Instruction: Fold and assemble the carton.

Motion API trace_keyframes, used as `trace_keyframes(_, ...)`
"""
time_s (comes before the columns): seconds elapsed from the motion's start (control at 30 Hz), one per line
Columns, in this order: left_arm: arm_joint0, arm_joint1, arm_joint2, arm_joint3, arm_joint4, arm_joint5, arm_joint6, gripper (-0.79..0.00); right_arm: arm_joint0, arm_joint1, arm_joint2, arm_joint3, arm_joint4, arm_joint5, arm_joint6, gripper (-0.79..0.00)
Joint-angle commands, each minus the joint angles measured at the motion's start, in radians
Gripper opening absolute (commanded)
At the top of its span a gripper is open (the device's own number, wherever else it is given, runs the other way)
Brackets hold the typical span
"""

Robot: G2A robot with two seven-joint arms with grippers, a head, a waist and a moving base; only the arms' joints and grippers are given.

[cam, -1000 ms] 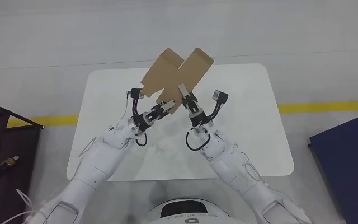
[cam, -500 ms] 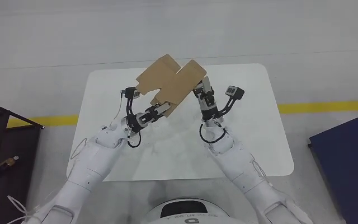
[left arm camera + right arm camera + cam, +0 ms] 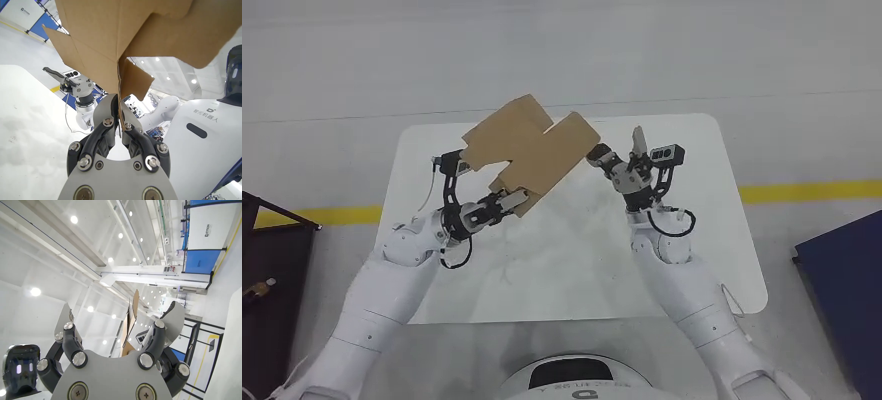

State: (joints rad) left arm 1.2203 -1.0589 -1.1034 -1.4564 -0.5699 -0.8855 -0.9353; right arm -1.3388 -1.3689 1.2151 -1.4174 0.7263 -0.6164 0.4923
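Note:
A flattened brown carton (image 3: 527, 150) is held up above the white table (image 3: 702, 250), its flaps spread out. My left gripper (image 3: 510, 196) is shut on the carton's lower edge; in the left wrist view the carton (image 3: 121, 37) rises from between the fingers of that gripper (image 3: 118, 111). My right gripper (image 3: 620, 158) stands open just to the right of the carton, apart from it. In the right wrist view the carton (image 3: 130, 325) shows edge-on between the spread fingers of the right gripper (image 3: 121, 311), farther off. The left wrist view also catches the right gripper (image 3: 56, 75) open beyond the carton.
A yellow floor line (image 3: 812, 190) runs past both sides of the table. A dark cart (image 3: 267, 270) stands at the left edge and a blue panel (image 3: 852, 280) at the right.
My right gripper let go of the carton, opened and drew away to the right. My left arm shifted the carton leftward and tilted it flatter.

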Motion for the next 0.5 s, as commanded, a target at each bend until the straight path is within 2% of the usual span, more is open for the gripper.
trace_keyframes(0.0,0.004,0.010,0.005,-0.015,-0.007,0.010,-0.009,-0.785,-0.003,0.004,0.010,0.000,0.013,0.027,0.049,-0.317)
trace_keyframes(0.1,0.007,0.021,0.015,-0.026,-0.015,0.009,-0.009,-0.785,-0.002,0.007,0.014,0.004,0.026,0.086,0.094,-0.394)
trace_keyframes(0.37,-0.005,0.048,0.047,-0.031,-0.026,0.001,0.000,-0.785,-0.001,0.011,0.025,-0.002,0.117,0.170,0.210,-0.465)
trace_keyframes(0.47,-0.009,0.058,0.058,-0.027,-0.028,-0.004,0.004,-0.785,0.002,0.012,0.032,-0.001,0.110,0.175,0.216,-0.665)
